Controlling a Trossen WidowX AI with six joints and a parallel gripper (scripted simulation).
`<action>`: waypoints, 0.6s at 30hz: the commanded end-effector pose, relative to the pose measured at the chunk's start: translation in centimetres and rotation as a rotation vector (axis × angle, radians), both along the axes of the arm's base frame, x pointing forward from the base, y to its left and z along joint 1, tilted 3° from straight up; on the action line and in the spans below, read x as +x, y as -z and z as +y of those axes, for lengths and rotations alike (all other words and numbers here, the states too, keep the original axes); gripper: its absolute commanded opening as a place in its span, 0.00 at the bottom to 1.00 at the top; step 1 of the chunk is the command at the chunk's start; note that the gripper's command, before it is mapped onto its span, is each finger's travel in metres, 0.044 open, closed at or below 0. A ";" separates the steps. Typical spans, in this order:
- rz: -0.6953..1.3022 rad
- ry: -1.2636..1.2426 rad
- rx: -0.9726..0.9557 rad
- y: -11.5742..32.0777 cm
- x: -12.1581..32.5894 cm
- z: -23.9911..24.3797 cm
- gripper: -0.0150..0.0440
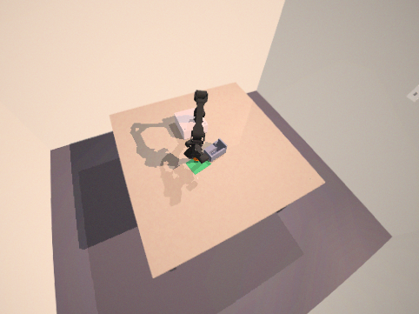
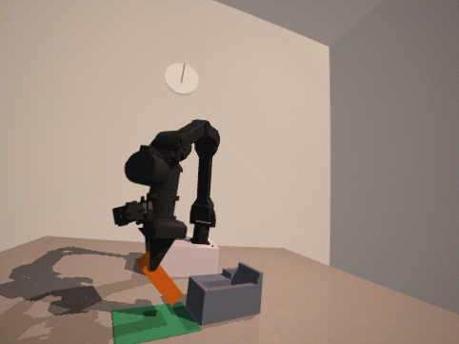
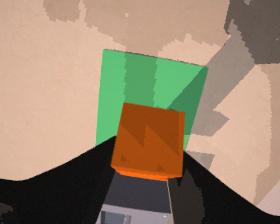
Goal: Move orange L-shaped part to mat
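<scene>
Orange part [image 2: 161,278] is out of the grey tray [image 2: 224,296], so press, pinch and lift look done; left: lay flat on the green mat [image 2: 152,324], release.
Top view: pincer [image 1: 196,156] over the mat edge beside the tray, part barely visible.
Exterior view: pincer clamped on the part's upper end, part hangs steeply tilted, lower end at or just above the mat; contact unclear.
Wrist view: foreshortened orange slab, mat directly beyond.
</scene>
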State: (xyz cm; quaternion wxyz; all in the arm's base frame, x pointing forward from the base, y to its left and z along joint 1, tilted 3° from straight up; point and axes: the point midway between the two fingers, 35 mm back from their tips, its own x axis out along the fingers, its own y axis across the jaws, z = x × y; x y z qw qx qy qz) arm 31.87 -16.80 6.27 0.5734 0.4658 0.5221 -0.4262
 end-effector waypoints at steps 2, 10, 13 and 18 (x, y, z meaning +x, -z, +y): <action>0.007 0.001 0.009 1.0 -0.1 0.2 0.25; 0.007 0.001 0.010 2.3 0.0 0.2 0.25; 0.007 0.001 0.010 2.7 0.0 0.2 0.25; 0.007 0.001 0.010 2.8 0.0 0.2 0.25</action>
